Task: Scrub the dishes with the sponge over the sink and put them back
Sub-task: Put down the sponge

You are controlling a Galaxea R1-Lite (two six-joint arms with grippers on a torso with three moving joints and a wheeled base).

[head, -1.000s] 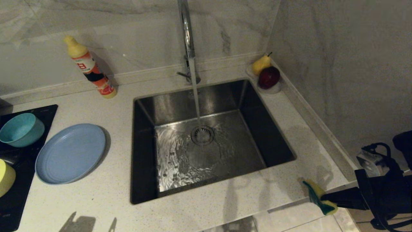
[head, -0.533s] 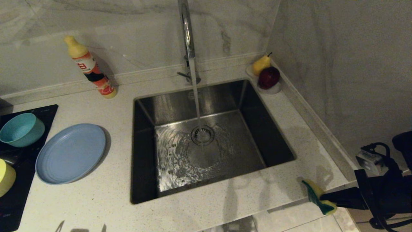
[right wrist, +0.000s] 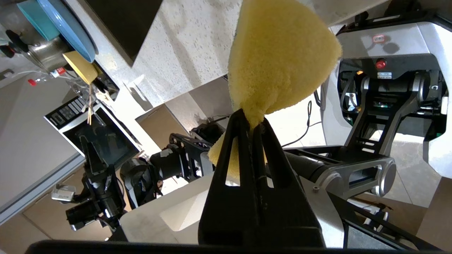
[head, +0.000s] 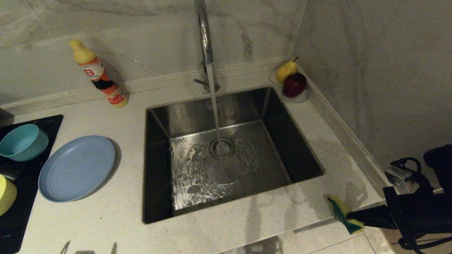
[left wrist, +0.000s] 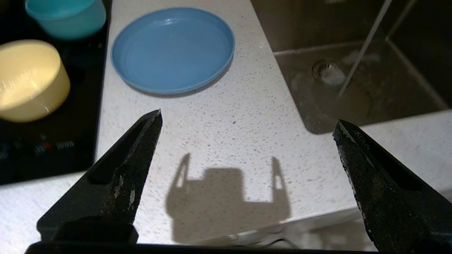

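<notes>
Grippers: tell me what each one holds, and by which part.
Right gripper pinches the sponge shut at one edge, folding it. Left gripper is open over the counter, holding nothing.

Bottle (head: 99,78) label: orange and white with red print, which could not be read.
Cooktop (left wrist: 42,148) markings: faint and could not be read.

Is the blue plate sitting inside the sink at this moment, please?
No, the blue plate lies on the counter beside the sink, left of it in the head view.
</notes>
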